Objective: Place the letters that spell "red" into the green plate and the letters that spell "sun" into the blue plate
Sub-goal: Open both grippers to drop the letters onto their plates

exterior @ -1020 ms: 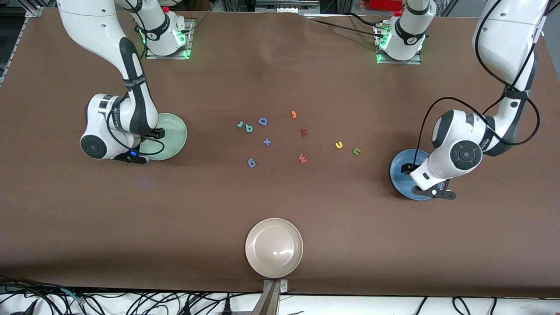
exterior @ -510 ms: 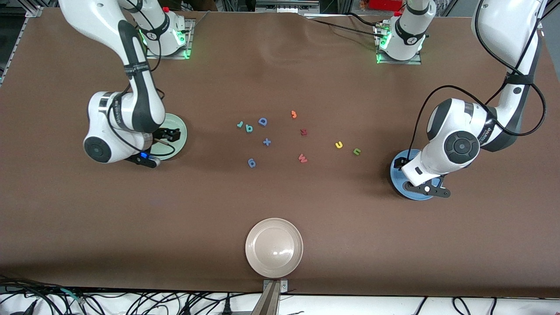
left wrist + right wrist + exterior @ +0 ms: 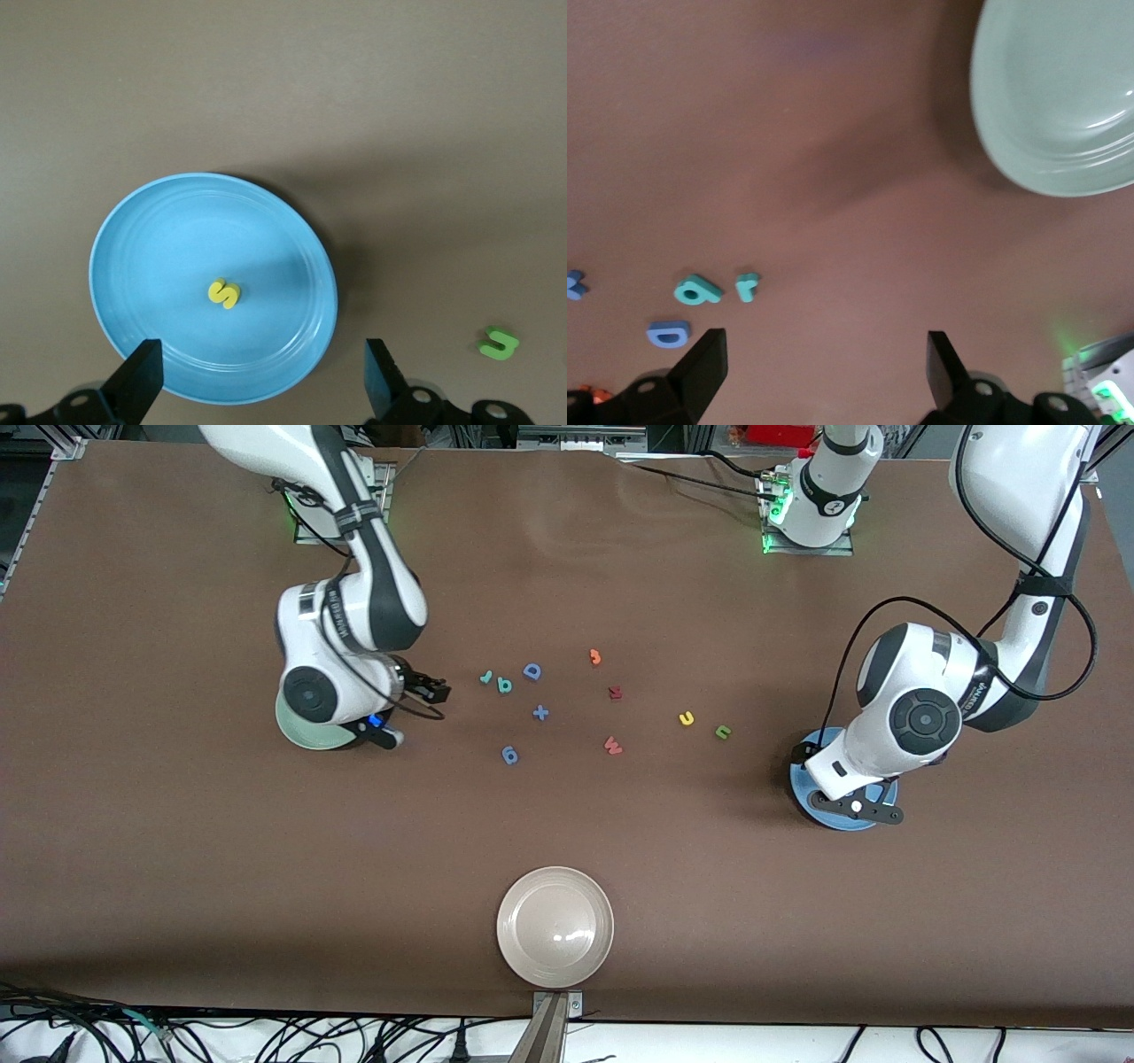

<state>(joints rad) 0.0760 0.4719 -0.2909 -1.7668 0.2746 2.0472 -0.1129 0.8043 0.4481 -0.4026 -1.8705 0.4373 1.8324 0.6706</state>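
- On the blue plate (image 3: 151, 257), at the left arm's end of the table: yellow "s" (image 3: 224, 293), lying flat near the plate's middle.
- Left gripper (image 3: 257, 376): over this plate, fingers spread wide, empty.
- Green plate (image 3: 1063, 97): pale mint, raised rim, at the right arm's end.
- Right gripper (image 3: 819, 372): over bare cloth between green plate and letters, fingers wide, empty.
- Mid-table: teal "r" (image 3: 485, 677), teal "b" (image 3: 504, 685), yellow "u" (image 3: 687, 718), green "n" (image 3: 723, 732); open cloth all around.
- Beige plate (image 3: 555, 926): at the near edge.
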